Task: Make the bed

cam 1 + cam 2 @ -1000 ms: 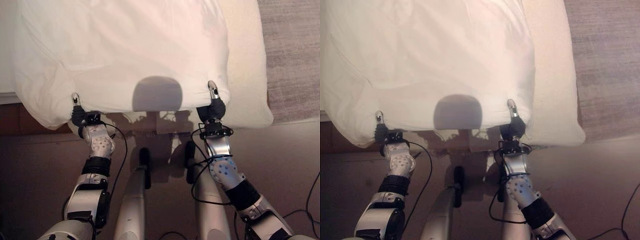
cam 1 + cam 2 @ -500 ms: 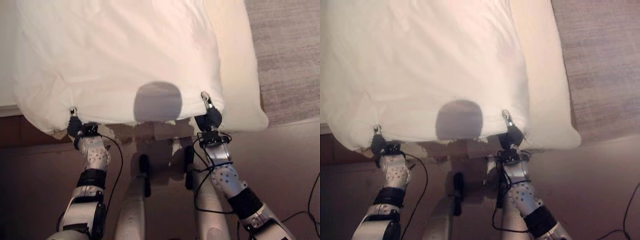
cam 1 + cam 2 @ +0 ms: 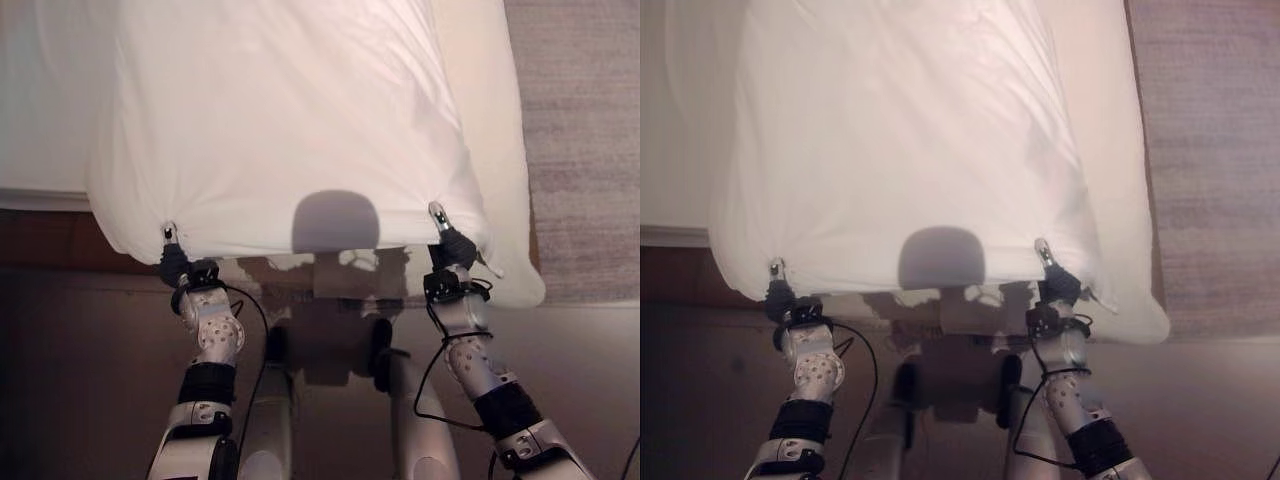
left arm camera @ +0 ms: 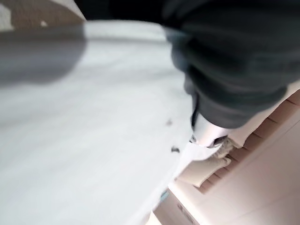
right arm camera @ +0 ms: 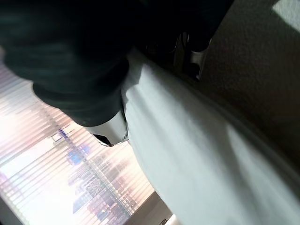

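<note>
- The white duvet [image 3: 285, 120] lies spread over the bed [image 3: 495, 120], its near edge drawn taut in a straight line between the two robot hands and hanging just past the foot of the mattress.
- The left robot hand [image 3: 172, 256] is at the duvet's near left corner, wrist cover up against the hem, one silver fingertip poking up over the cloth. Its fingers are curled round the edge, pinching the fabric; in the left wrist view the white cloth [image 4: 93, 140] runs right up under the dark cover.
- The right robot hand [image 3: 450, 240] is at the near right corner in the same pose, a fingertip showing above the hem and the fingers closed on the cloth. The right wrist view shows the duvet [image 5: 197, 154] bunched against the hand's dark cover.
- Both forearms reach up and forward from below, held roughly parallel and set wide apart, so the edge between them has no sag.
- To the right of the duvet a strip of cream bedding stays uncovered along the bed's side, ending in a rounded corner just beside the right robot hand.
- Left of the duvet a pale band of the bed also shows.
- A grey carpet [image 3: 585, 130] runs along the bed's right side; the floor [image 3: 70, 380] at the foot is dark and brownish.
</note>
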Robot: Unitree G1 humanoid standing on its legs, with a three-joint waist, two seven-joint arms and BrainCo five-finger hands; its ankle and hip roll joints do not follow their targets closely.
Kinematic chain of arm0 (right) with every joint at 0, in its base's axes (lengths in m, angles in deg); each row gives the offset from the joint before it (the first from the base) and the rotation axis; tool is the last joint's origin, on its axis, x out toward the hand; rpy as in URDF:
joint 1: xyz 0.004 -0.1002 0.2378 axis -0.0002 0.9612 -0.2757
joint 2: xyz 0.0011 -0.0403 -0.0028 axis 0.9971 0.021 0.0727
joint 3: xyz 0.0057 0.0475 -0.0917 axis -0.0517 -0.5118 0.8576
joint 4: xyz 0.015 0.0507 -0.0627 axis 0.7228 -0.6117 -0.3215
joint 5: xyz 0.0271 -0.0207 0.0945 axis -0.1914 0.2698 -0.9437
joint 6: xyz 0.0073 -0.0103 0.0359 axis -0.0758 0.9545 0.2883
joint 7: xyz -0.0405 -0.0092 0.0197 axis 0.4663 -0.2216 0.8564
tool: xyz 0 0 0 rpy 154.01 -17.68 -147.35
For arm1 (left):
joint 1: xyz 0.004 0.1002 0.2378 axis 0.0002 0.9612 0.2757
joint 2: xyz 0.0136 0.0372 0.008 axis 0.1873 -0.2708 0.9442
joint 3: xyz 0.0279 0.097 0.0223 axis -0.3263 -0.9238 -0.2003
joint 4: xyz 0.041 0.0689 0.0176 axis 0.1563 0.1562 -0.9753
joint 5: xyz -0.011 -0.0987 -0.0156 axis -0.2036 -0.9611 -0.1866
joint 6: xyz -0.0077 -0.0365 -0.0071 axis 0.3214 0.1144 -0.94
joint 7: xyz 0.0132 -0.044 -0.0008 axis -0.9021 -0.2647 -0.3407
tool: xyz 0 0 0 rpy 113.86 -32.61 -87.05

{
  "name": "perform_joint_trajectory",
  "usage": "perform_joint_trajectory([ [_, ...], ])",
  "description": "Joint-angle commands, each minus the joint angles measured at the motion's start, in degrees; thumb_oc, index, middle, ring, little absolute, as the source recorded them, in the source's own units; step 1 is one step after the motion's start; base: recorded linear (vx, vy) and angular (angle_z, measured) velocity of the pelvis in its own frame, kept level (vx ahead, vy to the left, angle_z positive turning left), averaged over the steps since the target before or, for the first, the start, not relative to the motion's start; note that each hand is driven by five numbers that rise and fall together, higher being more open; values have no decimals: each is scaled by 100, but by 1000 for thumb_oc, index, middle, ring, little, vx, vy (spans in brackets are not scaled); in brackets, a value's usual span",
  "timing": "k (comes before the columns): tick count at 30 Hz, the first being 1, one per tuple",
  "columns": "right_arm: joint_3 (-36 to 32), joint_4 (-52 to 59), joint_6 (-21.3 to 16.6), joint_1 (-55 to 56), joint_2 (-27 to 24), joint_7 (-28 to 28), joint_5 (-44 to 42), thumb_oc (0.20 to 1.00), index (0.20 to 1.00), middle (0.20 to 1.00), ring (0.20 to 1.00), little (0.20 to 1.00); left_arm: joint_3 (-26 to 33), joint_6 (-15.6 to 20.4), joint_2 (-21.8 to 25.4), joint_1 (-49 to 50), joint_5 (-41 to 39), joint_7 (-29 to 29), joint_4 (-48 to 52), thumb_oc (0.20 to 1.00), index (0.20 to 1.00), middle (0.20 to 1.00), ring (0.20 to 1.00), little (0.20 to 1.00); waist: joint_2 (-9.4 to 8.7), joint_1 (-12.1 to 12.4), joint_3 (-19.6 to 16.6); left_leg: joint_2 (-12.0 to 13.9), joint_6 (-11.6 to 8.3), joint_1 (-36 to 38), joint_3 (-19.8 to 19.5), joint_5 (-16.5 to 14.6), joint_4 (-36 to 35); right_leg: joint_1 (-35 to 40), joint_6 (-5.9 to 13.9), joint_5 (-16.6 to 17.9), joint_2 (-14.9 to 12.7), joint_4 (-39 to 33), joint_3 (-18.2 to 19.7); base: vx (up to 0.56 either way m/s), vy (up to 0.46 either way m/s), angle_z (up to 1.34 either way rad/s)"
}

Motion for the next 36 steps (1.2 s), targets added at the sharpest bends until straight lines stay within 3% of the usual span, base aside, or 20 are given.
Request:
perform_joint_trajectory([
  [1, -1116, 426, -562, 666, -273, 195, 90, 200, 200, 200, 200, 200, 555, 640, 830, 745, 176, -259, 656, 200, 200, 200, 200, 200, -96, -24, -535, -504, -117, -361, -98, 733, 58, 624, 682, 1193, -489, -1582, 36, 8, 779, 30],
  [2, -1152, 399, -500, 844, -214, 195, 79, 200, 200, 200, 200, 200, 327, 529, 791, 916, 128, -416, 749, 200, 200, 200, 200, 200, -56, -104, -564, -1087, 69, -628, 114, 178, 907, 1018, 815, 2164, -1044, -2133, 53, 10, 782, 38],
  [3, -1152, 403, -498, 846, -211, 198, 81, 200, 200, 200, 200, 200, 327, 529, 793, 916, 126, -419, 748, 200, 200, 200, 200, 200, -67, -114, -581, -1111, 83, -660, 115, 191, 917, 1008, 826, 2196, -1066, -2164, 52, 45, 819, 55],
  [4, -1191, 407, -493, 909, -181, 164, 42, 200, 200, 200, 200, 200, 321, 527, 811, 981, 135, -476, 883, 200, 200, 200, 200, 200, 4, -128, -591, -1257, 166, -665, 218, 20, 992, 1098, 863, 2645, -1272, -2471, -30, 48, 548, 47],
  [5, -1145, 318, -425, 914, -105, 158, 78, 200, 200, 200, 200, 200, 283, 520, 774, 1092, 162, -529, 1019, 200, 200, 200, 200, 200, 66, -86, -654, -1371, 243, -675, 383, -101, 1057, 1150, 883, 2869, -1439, -2799, -349, 78, 797, 38],
  [7, -1126, 262, -415, 933, -22, 107, 45, 200, 200, 200, 200, 200, 338, 479, 837, 1194, 262, -548, 1035, 200, 200, 200, 200, 200, 103, -108, -733, -1488, 336, -695, 444, -80, 1037, 1207, 730, 2549, -1319, -2780, -406, 36, 640, -13],
  [8, -1023, 144, -381, 999, 15, -80, -163, 200, 200, 200, 200, 200, 390, 398, 864, 1251, 299, -643, 1193, 200, 200, 200, 200, 200, 138, -142, -723, -1620, 445, -502, 570, 14, 723, 937, 408, 1370, -435, -2125, -251, -14, 488, -29],
  [9, -1022, 141, -382, 995, 14, -84, -166, 200, 200, 200, 200, 200, 393, 397, 863, 1251, 302, -640, 1197, 200, 200, 200, 200, 200, 128, -142, -734, -1629, 446, -514, 576, 33, 709, 904, 405, 1364, -445, -2102, -239, -48, 700, -39],
  [10, -938, 177, -362, 1035, 25, -190, -223, 200, 200, 200, 200, 200, 487, 341, 857, 1334, 360, -620, 1297, 200, 200, 200, 200, 200, 44, -134, -658, -1752, 474, -327, 669, 117, 402, 757, 232, 895, 146, -1527, -457, -43, 211, -27],
  [11, -937, 175, -363, 1033, 26, -192, -224, 200, 200, 200, 200, 200, 489, 339, 857, 1335, 363, -617, 1301, 200, 200, 200, 200, 200, 34, -137, -666, -1762, 476, -333, 672, 140, 381, 737, 229, 898, 137, -1519, -452, -45, 283, -39],
  [15, -780, 221, -307, 1191, -40, -415, -214, 200, 200, 200, 200, 200, 354, 197, 807, 1415, 543, -581, 1333, 200, 200, 200, 200, 200, -170, -229, -636, -1974, 462, 2, 738, 342, -256, 713, 87, 583, 1221, -1366, -183, -4, 90, -15],
  [18, -671, 338, -242, 1264, -274, -479, -1, 200, 200, 200, 200, 200, 299, 148, 694, 1520, 626, -629, 1349, 200, 200, 200, 200, 200, -124, -237, -702, -2046, 549, -50, 854, 362, -287, 814, 14, 636, 1283, -1723, 16, -18, -2, -7],
  [22, -691, 309, -240, 1306, -343, -496, -29, 200, 200, 200, 200, 200, 273, 143, 552, 1644, 529, -682, 1388, 200, 200, 200, 200, 200, -31, -199, -731, -2001, 545, -56, 962, 303, -160, 845, 21, 679, 1301, -1773, 116, 7, -40, -18],
  [25, -894, 334, -284, 1319, -532, -415, 20, 200, 200, 200, 200, 200, 129, 136, 310, 1625, 204, -872, 1281, 200, 200, 200, 200, 200, 128, -186, -596, -1964, 24, -413, 948, 430, 1069, 1098, -112, 513, 1133, -1729, 45, 20, -113, 4],
  [29, -919, 281, -317, 1250, -523, -363, -24, 200, 200, 200, 200, 200, 187, 100, 207, 1698, 207, -783, 1350, 200, 200, 200, 200, 200, 54, -191, -679, -1625, 213, -414, 805, 187, 1132, 958, -88, 489, 1037, -1554, 118, 17, -1, 6],
  [30, -934, 243, -329, 1216, -516, -353, -71, 200, 200, 200, 200, 200, 214, 120, 270, 1758, 299, -767, 1493, 200, 200, 200, 200, 200, -35, -128, -720, -1185, 303, -408, 300, 240, 844, 841, -89, 373, 953, -1387, 283, 31, 46, 5],
  [31, -933, 241, -330, 1216, -514, -355, -72, 200, 200, 200, 200, 200, 214, 118, 270, 1761, 304, -761, 1499, 200, 200, 200, 200, 200, -42, -133, -737, -1192, 303, -422, 299, 259, 827, 819, -90, 377, 947, -1383, 282, 49, 146, 1],
  [32, -908, 198, -401, 1151, -478, -308, -123, 200, 200, 200, 200, 200, 277, 230, 338, 1722, 337, -677, 1560, 200, 200, 200, 200, 200, -97, -13, -692, -994, 238, -375, -506, 559, 382, 675, -86, 279, 966, -1165, 422, 8, 98, -1],
  [35, -890, 139, -448, 1075, -459, -285, -177, 200, 200, 200, 200, 200, 275, 291, 377, 1690, 340, -626, 1573, 200, 200, 200, 200, 200, -107, 15, -687, -822, 183, -390, -922, 829, 80, 567, -81, 246, 956, -1033, 491, 3, 209, -9],
  [36, -882, 37, -526, 983, -370, -185, -261, 200, 200, 200, 200, 200, 295, 346, 423, 1711, 340, -588, 1569, 200, 200, 200, 200, 200, -96, 90, -710, -419, 11, -310, -1173, 1248, -554, 508, -4, 145, 885, -858, 542, 24, 630, -16],
])
